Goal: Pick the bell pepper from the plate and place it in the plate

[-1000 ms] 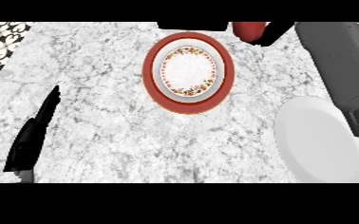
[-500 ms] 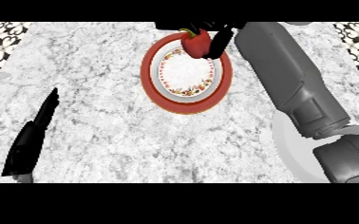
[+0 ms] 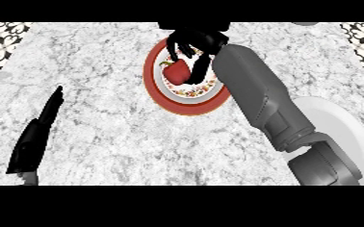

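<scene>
A red bell pepper (image 3: 177,71) sits over the white, flower-patterned centre of a red-rimmed plate (image 3: 152,79) at the counter's far middle. My right hand (image 3: 196,36) reaches over the plate from the right. Its fingers (image 3: 202,70) curl down on both sides of the pepper, and I cannot tell whether the pepper rests on the plate. My grey right forearm (image 3: 257,94) covers the plate's right rim. At the lower left edge my left hand (image 3: 34,138) rests open with straight fingers.
A plain white plate (image 3: 332,119) lies at the right edge, partly under my right forearm. A dark patterned strip (image 3: 11,32) shows at the counter's far left corner. Marble counter top (image 3: 107,106) stretches between my left hand and the red plate.
My right hand has carried the bell pepper from the plate's far rim to over its centre, and the forearm has swung further left. The left hand has stayed put.
</scene>
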